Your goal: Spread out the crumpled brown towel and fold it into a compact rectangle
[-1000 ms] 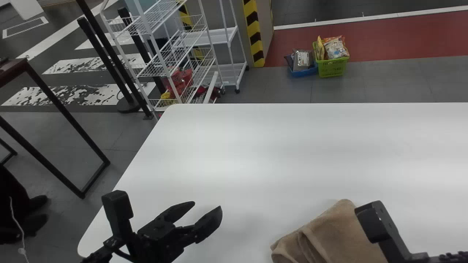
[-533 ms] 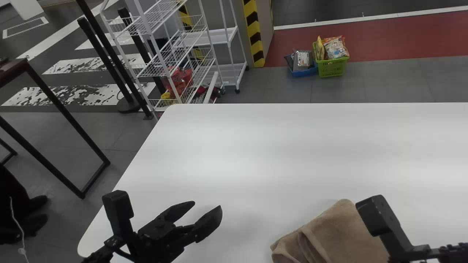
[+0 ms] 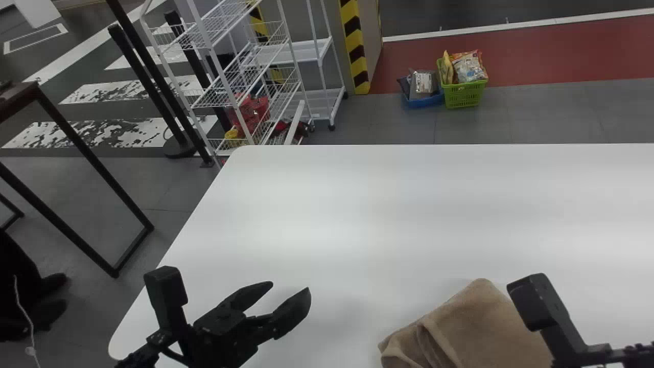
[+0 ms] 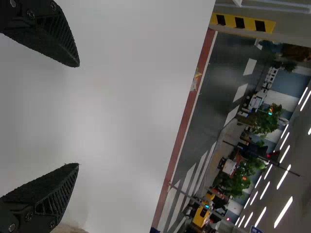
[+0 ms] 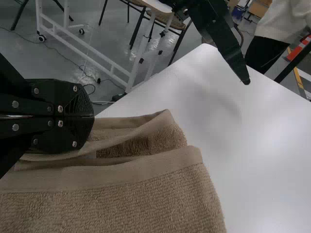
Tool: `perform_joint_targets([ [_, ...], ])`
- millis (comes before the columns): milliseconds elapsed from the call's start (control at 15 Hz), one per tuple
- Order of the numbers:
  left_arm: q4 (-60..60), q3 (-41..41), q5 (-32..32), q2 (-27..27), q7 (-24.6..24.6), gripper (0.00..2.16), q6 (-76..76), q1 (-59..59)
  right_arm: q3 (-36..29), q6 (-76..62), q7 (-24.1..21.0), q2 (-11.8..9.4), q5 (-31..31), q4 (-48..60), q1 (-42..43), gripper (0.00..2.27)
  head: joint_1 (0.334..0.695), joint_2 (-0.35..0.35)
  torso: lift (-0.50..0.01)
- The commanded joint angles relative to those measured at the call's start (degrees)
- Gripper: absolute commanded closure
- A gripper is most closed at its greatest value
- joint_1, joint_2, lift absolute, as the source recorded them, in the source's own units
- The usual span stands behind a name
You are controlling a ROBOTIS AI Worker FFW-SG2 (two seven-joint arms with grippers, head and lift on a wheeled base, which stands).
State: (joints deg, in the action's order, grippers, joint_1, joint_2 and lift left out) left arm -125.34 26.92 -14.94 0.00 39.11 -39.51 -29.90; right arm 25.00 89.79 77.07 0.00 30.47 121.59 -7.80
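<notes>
A green basket [image 3: 464, 94] stands beside a blue one [image 3: 424, 101].

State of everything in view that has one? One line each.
brown terry towel: folded over in layers, uneven along its left side, lying on the white tabletop
black left gripper: open, nothing between its fingers
black right gripper: fingers shut at the towel's layered edge; can't tell if cloth is pinched
green plastic basket: upright on the floor, filled with packets

Two grippers, one left gripper [image 3: 290, 288] and one right gripper [image 3: 567, 335]; one brown towel [image 3: 480, 327]; one surface [image 3: 357, 230] beneath it; one green basket [image 3: 464, 96]; one blue container [image 3: 425, 102].
</notes>
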Motion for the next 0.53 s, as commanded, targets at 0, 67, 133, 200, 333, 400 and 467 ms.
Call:
perform_joint_targets([
  [0,-0.08,-0.03,0.00,-0.15,0.00,0.08,0.00,0.02,1.28,0.30,-0.16,0.05,-0.32,-0.65,0.15,1.72,0.695,0.350,-0.127],
  [67,-0.08,0.06,0.00,-0.15,0.09,0.08,0.00,-0.07,2.07,0.30,-0.25,0.05,-0.32,-1.09,0.42,1.72,0.695,0.350,-0.127],
  [133,-0.08,0.06,0.00,-0.15,0.09,0.08,0.00,-0.07,2.68,0.30,-0.34,0.05,0.12,-1.35,0.68,1.72,0.695,0.350,-0.127],
  [200,-0.08,0.06,-0.09,-0.15,0.18,0.08,0.00,-0.16,2.86,0.30,-0.25,0.05,0.91,-1.35,0.77,1.72,0.695,0.350,-0.127],
  [333,-0.08,0.32,-0.09,-0.15,0.26,0.08,0.00,-0.16,2.33,0.30,0.19,0.05,1.52,-1.35,0.77,1.72,0.695,0.350,-0.127],
  [400,-0.08,0.24,-0.09,-0.15,0.26,0.08,0.00,-0.16,1.72,0.30,0.28,0.05,1.87,-1.35,0.68,1.72,0.695,0.350,-0.127],
  [467,0.01,0.24,-0.18,-0.15,0.26,0.08,0.00,-0.16,1.72,0.30,0.63,0.05,2.67,-1.62,0.59,1.72,0.695,0.350,-0.127],
])
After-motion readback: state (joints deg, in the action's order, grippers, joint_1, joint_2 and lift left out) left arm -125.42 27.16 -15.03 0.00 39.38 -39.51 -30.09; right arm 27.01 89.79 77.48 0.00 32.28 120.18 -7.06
